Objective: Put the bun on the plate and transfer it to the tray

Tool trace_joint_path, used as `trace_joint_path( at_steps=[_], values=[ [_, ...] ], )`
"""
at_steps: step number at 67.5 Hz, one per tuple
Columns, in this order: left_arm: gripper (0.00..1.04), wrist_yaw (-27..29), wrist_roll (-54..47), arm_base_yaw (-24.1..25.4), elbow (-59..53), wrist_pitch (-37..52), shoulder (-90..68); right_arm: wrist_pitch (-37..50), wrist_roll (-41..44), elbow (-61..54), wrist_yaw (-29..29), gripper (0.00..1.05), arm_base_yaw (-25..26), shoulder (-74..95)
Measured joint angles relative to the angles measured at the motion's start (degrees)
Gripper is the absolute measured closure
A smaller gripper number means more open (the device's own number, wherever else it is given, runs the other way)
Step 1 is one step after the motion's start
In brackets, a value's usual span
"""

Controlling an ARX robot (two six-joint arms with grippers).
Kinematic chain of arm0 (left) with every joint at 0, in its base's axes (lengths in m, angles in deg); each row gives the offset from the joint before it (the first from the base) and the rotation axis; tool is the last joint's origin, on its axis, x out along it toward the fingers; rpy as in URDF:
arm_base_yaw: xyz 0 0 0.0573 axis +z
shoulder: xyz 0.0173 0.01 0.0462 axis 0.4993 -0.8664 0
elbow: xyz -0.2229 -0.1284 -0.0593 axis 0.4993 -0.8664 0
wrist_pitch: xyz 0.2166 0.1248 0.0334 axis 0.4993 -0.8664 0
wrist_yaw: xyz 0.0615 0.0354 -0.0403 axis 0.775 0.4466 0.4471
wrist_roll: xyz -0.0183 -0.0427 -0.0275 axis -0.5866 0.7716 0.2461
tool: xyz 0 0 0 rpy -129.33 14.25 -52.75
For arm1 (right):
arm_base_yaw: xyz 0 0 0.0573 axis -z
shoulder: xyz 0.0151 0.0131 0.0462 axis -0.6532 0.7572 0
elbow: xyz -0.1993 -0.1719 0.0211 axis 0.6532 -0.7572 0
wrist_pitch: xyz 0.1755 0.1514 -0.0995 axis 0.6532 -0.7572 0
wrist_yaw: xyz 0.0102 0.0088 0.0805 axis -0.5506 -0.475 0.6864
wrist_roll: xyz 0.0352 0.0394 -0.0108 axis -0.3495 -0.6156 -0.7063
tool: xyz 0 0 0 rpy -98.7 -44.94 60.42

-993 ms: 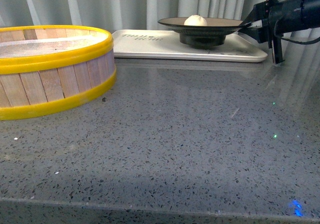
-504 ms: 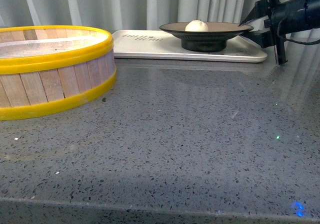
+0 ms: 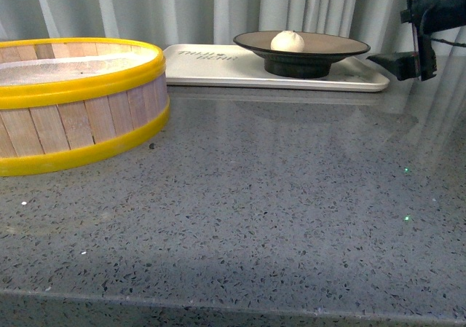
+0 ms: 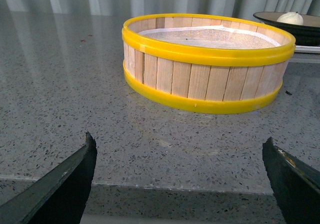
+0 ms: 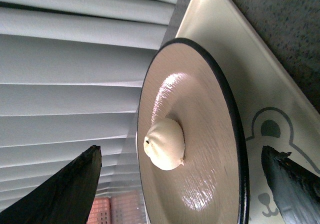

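Looks finished: bun [image 3: 287, 41] on plate [image 3: 342, 46] on far tray [image 3: 211, 68]; right gripper [image 3: 397, 21] wide open, empty, just right of plate; left gripper [image 4: 180, 179] also open, empty; next, retreat clear.

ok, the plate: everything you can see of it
The plate is wide, shallow and round, its tan-brown inside glossy with a wood-like grain, thin black rim, black foot. It sits level on the cream tray, toward the tray's right end. The bun rests near its centre. The right gripper is open beside it, not touching.
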Motion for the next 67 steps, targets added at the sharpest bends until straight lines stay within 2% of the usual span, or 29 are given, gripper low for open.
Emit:
trace_joint_path(
  at_steps=[6,14,21,25,29,34,38,39,41,45,49,56,67],
  values=[
    [0.07,0.00,0.00,0.00,0.00,0.00,0.00,3.52,0.00,-5.01,-0.57,0.08,0.24,-4.61],
    [0.07,0.00,0.00,0.00,0.00,0.00,0.00,3.89,1.73,-9.42,-3.48,0.08,0.24,-9.64],
    [0.07,0.00,0.00,0.00,0.00,0.00,0.00,3.74,8.83,-15.56,-11.72,0.08,0.24,-15.80],
    [0.07,0.00,0.00,0.00,0.00,0.00,0.00,5.81,15.56,-23.17,-19.74,0.08,0.44,-22.01],
    [0.07,0.00,0.00,0.00,0.00,0.00,-0.02,10.34,26.21,-32.13,-29.11,0.08,0.72,-29.42],
    [0.07,0.00,0.00,0.00,0.00,0.00,0.00,20.13,41.27,-45.51,-43.08,0.08,0.33,-41.35],
    [0.07,0.00,0.00,0.00,0.00,0.00,-0.02,27.10,54.27,-55.63,-50.31,0.09,-0.42,-51.08],
    [0.07,0.00,0.00,0.00,0.00,0.00,-0.02,27.39,55.78,-57.18,-49.99,0.09,-0.39,-52.74],
    [0.07,0.00,0.00,0.00,0.00,0.00,-0.02,25.62,59.39,-61.31,-45.00,0.14,-0.31,-57.68],
    [0.07,0.02,0.00,0.00,0.00,0.00,0.00,20.48,66.71,-72.06,-29.70,0.28,-0.42,-69.46],
    [0.07,-0.04,0.00,0.00,0.00,0.00,-0.02,18.53,69.20,-79.36,-23.98,0.39,-0.74,-76.35],
    [0.07,0.07,0.00,0.00,0.00,0.00,0.00,17.22,71.32,-87.82,-23.17,0.56,-0.94,-83.76],
    [0.07,0.00,0.00,0.00,0.00,0.00,0.00,17.35,72.04,-91.27,-23.34,0.83,-0.79,-89.15]
  ],
)
